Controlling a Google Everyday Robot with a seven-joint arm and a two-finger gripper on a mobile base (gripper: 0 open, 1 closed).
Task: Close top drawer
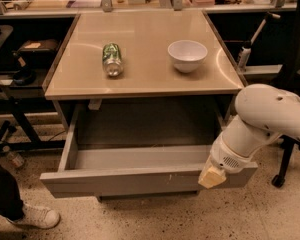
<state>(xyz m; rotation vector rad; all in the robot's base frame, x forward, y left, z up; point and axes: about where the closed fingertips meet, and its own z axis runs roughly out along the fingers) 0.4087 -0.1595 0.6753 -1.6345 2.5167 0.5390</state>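
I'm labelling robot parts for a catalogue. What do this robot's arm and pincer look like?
The arm is glossy white, with thick, rounded shells that taper to a ringed wrist carrying a small patch of dark vent dots. The pincer, at the right end of the top drawer, is a cream-yellow, blocky wedge. No cables, labels or sleeves show.
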